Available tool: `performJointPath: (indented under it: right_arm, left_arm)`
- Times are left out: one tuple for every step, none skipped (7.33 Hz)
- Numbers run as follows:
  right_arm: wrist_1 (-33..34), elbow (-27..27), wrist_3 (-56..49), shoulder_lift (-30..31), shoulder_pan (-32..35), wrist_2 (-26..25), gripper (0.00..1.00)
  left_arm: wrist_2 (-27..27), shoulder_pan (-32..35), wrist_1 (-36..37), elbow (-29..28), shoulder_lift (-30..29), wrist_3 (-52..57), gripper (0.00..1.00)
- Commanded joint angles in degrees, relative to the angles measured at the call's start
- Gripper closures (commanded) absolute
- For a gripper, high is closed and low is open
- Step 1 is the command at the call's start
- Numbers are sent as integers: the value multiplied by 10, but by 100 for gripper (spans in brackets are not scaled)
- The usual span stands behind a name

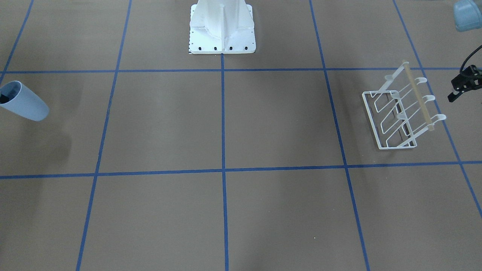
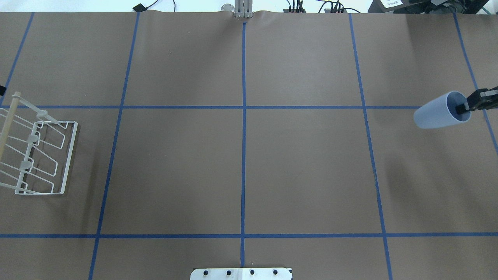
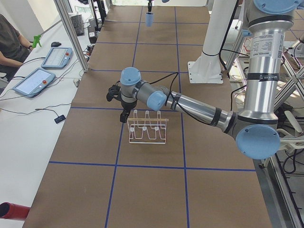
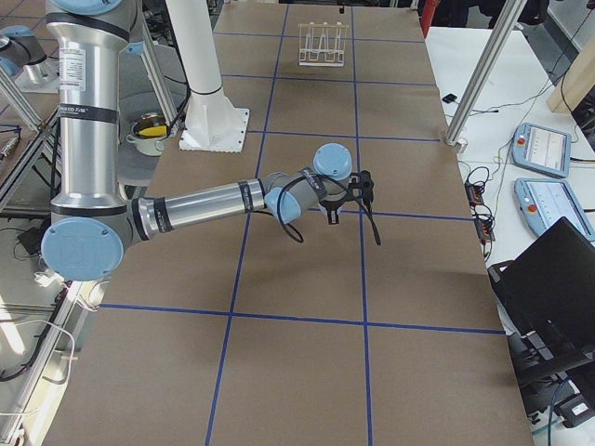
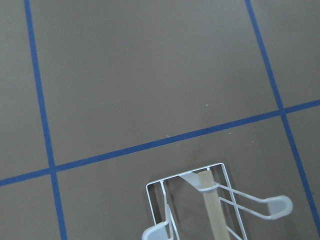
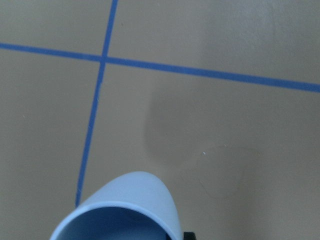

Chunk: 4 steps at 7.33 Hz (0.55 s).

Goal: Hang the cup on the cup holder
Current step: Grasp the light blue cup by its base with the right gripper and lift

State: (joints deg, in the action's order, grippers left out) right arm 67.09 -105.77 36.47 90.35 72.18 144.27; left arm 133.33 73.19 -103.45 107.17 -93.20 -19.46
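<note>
Two arms at work. The right tool is clamped on the cup at its rim, with one finger inside the mouth. The cup is matte pale blue-grey plastic, smooth, tapered, with a rounded bottom and no handle. It's held clear of the table near the robot's right edge, tipped almost on its side, with its shadow on the surface below.

The cup holder stands at the opposite end, well apart from the cup. It's white wire with a rectangular base, slanted loops and rounded prong tips, plus a pale wooden rod across. The left tool hangs just beside it; can't tell how wide it is.

The table cover is flat brown, gridded with blue tape lines. A white pedestal is bolted on. On a side desk are two pendants, with a seated person nearby. The arm label is unreadable.
</note>
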Motion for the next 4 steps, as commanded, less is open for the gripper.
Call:
performJointPath:
  right_arm:
    - [0,1,135,-67,-9,-7,100]
    - [0,1,215,-109,-27,-25,100]
    - [-2,-5,305,-141,-55,-54,100]
    - [-46,-5,394,-157,-88,-77,100]
  left_arm:
    - [-4,-48,-21,1,-49,-141,2]
    - [-5,-71,-42,-1,-63,-191,2]
    - [-4,-82,-61,0,-79,-258,2]
    - [-4,-104,-97,-3,-87,-317,2]
